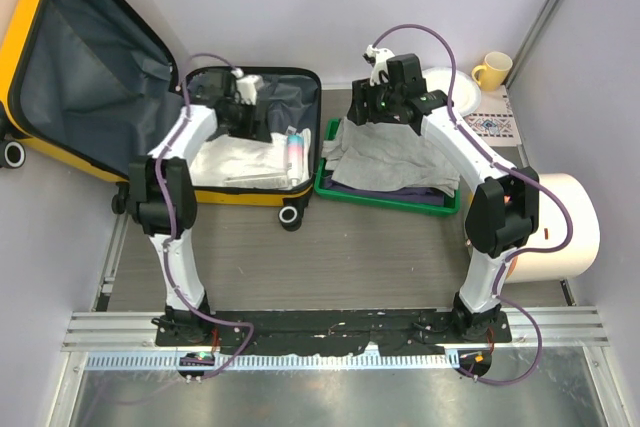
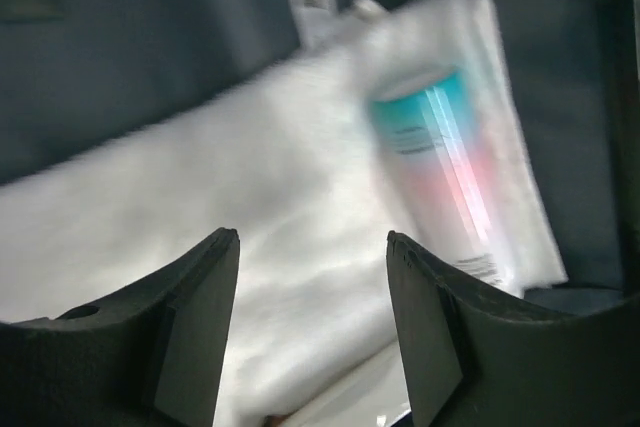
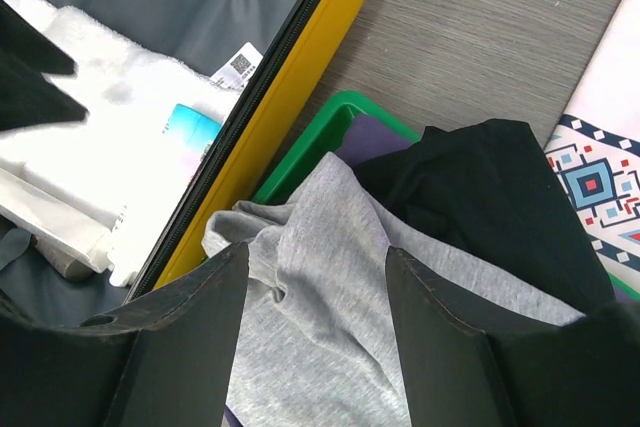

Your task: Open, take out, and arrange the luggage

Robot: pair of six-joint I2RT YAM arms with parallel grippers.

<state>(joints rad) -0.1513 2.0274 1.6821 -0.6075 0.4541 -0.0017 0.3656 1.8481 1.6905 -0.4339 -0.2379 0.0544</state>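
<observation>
Left claw hangs with its jaws apart and nothing between them, over the white cloth that lies in the bottom half of the suitcase. The wrist view is blurred, but a tube with a teal end and a pink body shows lying on that cloth, towards the right side of the case. The right claw is likewise spread and grips nothing; it hovers over the grey garment heaped in the green tray. A black garment lies under the grey one at the far side.

The suitcase sits wide open at the back left of the bench. Its lid is thrown back to the left with the dark grey lining facing up, and its bottom half lies flat with its right wall just beside the tray. To the right of the tray stand a yellow mug, a patterned mat and a large cream roll.
</observation>
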